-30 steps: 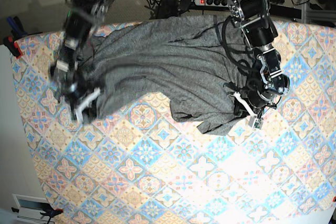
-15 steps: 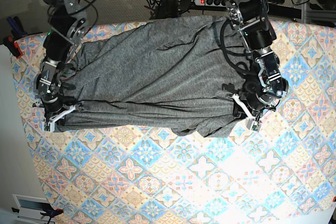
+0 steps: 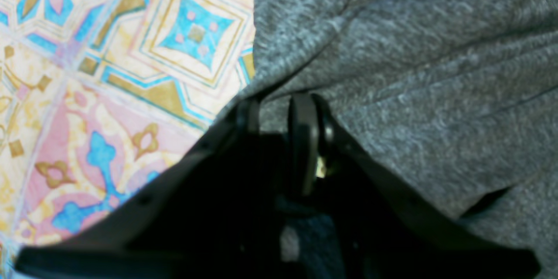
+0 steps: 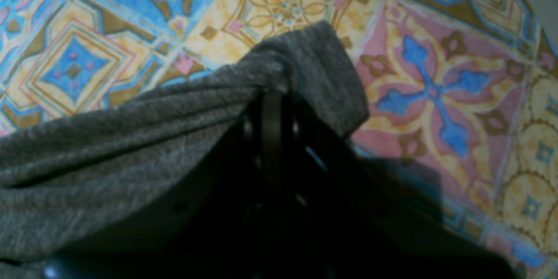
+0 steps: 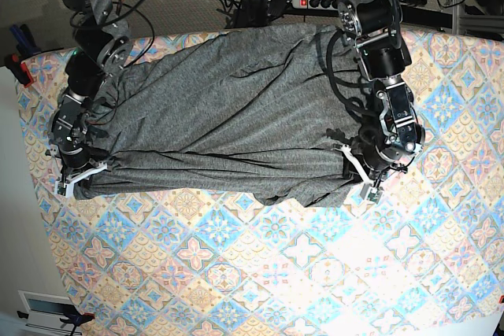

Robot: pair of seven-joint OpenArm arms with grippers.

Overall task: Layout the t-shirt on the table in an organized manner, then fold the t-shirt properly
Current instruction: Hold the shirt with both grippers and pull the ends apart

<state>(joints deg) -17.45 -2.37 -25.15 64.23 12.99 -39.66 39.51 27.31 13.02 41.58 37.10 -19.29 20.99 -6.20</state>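
Observation:
The dark heather-grey t-shirt (image 5: 236, 108) is stretched wide across the far half of the patterned table (image 5: 260, 273). Its near edge runs taut between my two grippers. My left gripper (image 5: 361, 177), on the right of the base view, is shut on the t-shirt's edge; the left wrist view shows cloth (image 3: 414, 65) pinched between the jaws (image 3: 279, 109). My right gripper (image 5: 79, 177), on the left of the base view, is shut on a t-shirt corner (image 4: 305, 61), seen bunched at its tip (image 4: 272, 96). A loose fold (image 5: 295, 193) sags below the near edge.
Cables and a power strip (image 5: 319, 1) lie behind the table's far edge. A red clamp (image 5: 20, 68) grips the table's left edge. Bare patterned cloth lies in the near half of the table.
My right gripper has pulled its t-shirt corner far out to the left, stretching the bunched t-shirt flat and wide. My left gripper has shifted slightly left and stayed shut on its edge.

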